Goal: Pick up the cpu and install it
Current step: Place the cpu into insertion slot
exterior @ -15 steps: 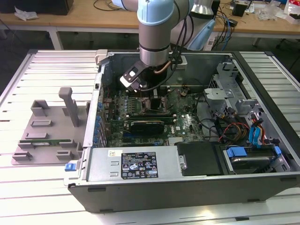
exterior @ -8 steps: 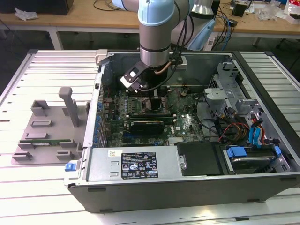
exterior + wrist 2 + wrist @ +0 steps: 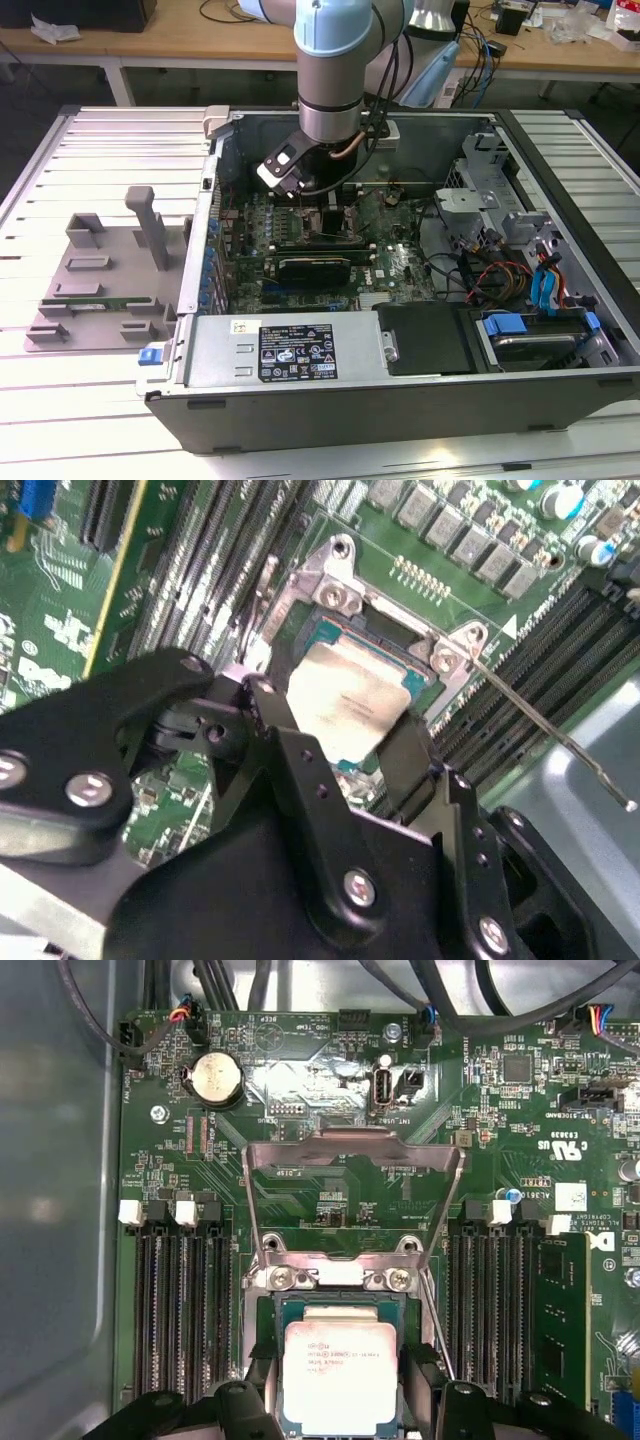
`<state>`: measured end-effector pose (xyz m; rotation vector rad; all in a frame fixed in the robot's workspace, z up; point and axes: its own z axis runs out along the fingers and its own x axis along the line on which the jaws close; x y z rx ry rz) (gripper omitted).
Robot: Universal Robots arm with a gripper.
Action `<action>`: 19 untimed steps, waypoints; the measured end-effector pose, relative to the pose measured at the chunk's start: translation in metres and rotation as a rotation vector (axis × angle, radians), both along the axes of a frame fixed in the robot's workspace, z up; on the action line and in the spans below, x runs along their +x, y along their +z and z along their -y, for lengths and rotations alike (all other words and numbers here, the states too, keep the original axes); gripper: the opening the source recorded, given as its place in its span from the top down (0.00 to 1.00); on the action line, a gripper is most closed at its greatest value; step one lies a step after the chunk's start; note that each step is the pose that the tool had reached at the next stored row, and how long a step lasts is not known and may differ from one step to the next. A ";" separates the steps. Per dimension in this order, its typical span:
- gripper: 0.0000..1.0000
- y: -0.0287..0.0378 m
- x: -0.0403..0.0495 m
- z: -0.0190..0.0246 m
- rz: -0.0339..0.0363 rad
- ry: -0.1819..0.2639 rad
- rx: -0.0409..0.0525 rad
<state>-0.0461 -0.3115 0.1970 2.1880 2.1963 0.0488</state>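
Note:
The cpu [image 3: 340, 1375], a small square chip with a silver-grey top plate, sits level between my black fingers [image 3: 262, 1372] directly over the open motherboard socket [image 3: 338, 1303]. The gripper [image 3: 340, 1385] is shut on it from two opposite sides. In the second wrist view the cpu [image 3: 345, 695] is at the socket frame [image 3: 330, 580], with the gripper [image 3: 345, 730] closed around it. I cannot tell whether the chip rests in the socket or hovers just above it. The socket's metal load plate [image 3: 355, 1150] is swung up and open. In the exterior view the gripper [image 3: 318, 205] is down inside the computer case [image 3: 400, 390].
A thin socket lever [image 3: 540, 730] sticks out beside the socket. Memory slots [image 3: 180, 1310] flank it, with a green memory stick [image 3: 562, 1310] seated on one side. A black graphics card [image 3: 315, 265], cables [image 3: 490, 270] and a drive cage [image 3: 480, 160] crowd the case. A grey fixture [image 3: 100, 270] lies outside.

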 end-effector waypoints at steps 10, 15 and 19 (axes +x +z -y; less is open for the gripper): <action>0.46 0.0157 0.0000 0.0000 0.0000 0.000 0.0000; 0.89 0.0169 0.0000 0.0000 0.0000 0.000 -0.0001; 0.89 0.0136 0.0000 0.0001 -0.0001 0.000 -0.0003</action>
